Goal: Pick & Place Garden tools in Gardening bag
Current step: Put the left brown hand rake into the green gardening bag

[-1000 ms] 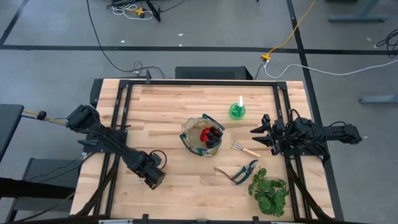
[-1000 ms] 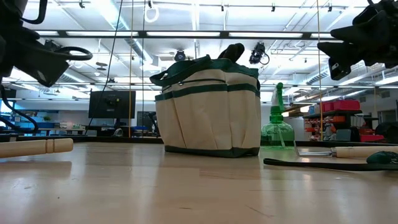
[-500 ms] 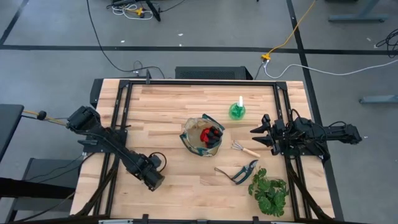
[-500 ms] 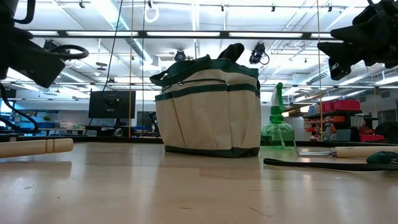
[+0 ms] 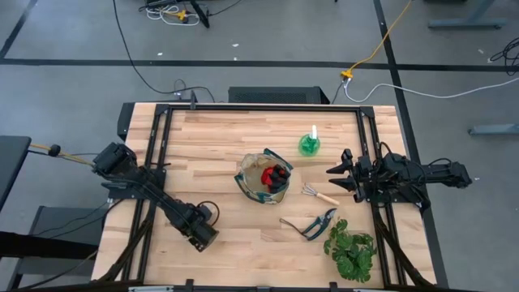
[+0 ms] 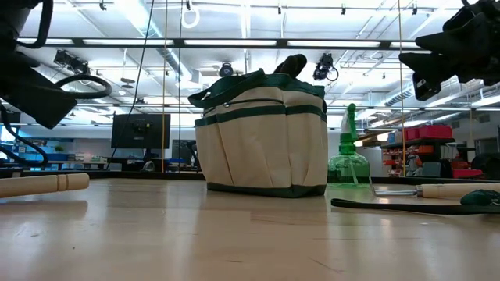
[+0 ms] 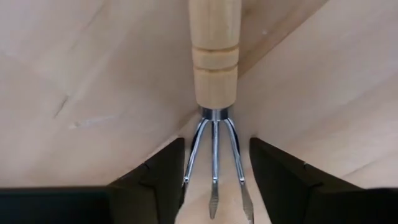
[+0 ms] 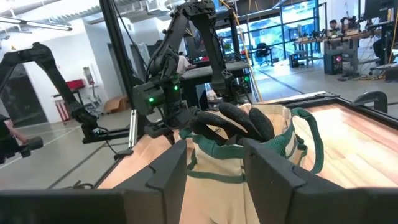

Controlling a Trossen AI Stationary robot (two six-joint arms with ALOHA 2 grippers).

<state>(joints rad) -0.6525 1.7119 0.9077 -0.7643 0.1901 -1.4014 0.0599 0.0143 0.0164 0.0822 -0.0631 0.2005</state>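
Pincer on my left [image 7: 214,163], lower left of frame, spread wide astride the wooden-handled metal-pronged hand rake [image 7: 214,68], lined up to grip it off the worktop [image 5: 219,138].

Left arm extends diagonally toward the table's near-left area; left gripper [image 5: 200,236] points down, its 2 fingers [image 7: 155,180] spread apart. Right arm waits at the right edge; right gripper [image 5: 336,175] open, level, facing left.
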